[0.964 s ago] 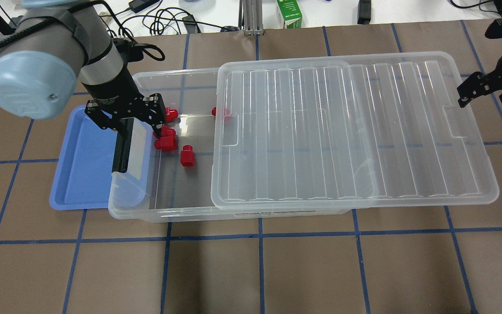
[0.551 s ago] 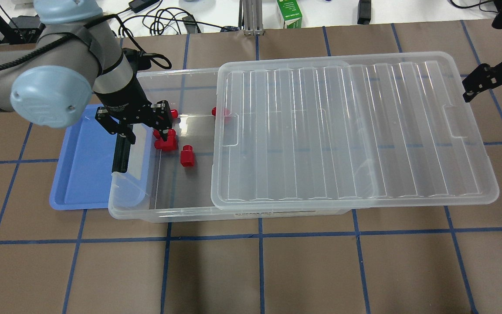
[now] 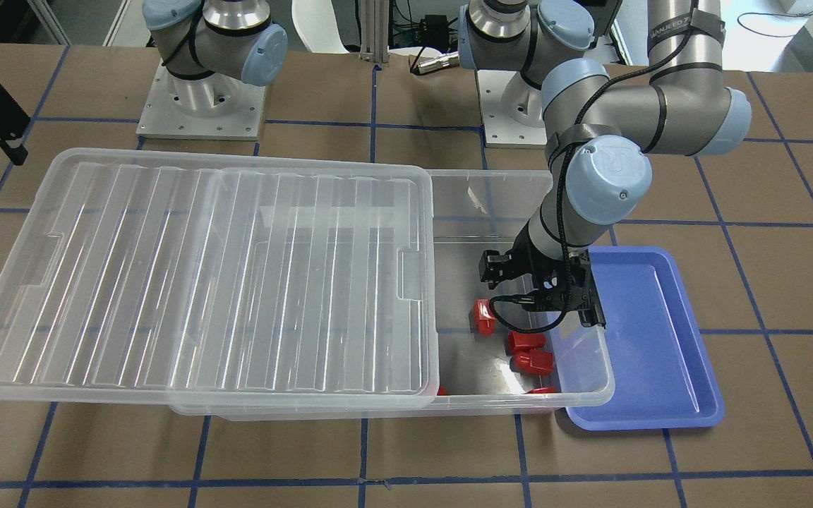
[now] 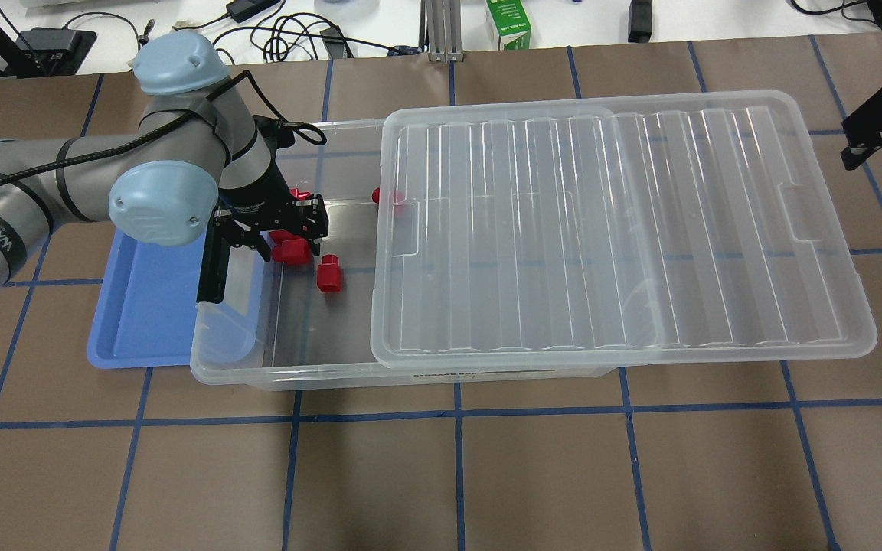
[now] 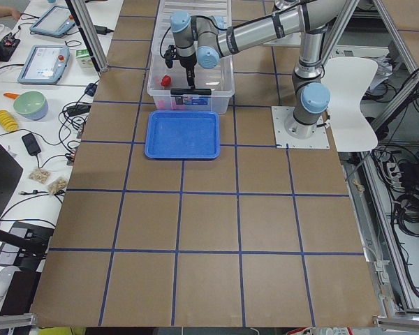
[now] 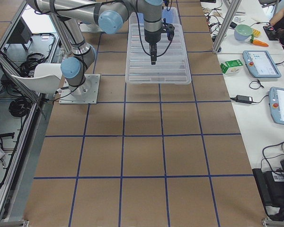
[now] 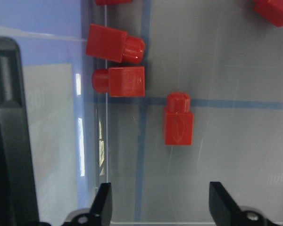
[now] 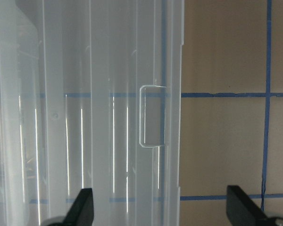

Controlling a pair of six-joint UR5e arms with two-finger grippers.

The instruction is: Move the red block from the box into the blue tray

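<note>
lid [image 4: 617, 229] sits shifted toward bench's right edge, so box [image 4: 288, 379] is open only at its left end. left gripper [image 7: 161, 203] hangs in that opening, fingers spread, holding nothing. lone red block [image 7: 178, 125] just ahead of it, likely pick target. blue tray [image 4: 135, 321] just beside box end, toward left edge; short carry, i judge; no block in it. right gripper [image 8: 162, 209] spread over lid rim, rising. count: five red blocks, all in box, one partly under lid; one tray; one box; one lid.

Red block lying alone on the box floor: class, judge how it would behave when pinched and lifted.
The red block looks like hard moulded plastic, so probably stiff and light. Its flat sides suggest sliding, not rolling, on the smooth floor of the box.
</note>
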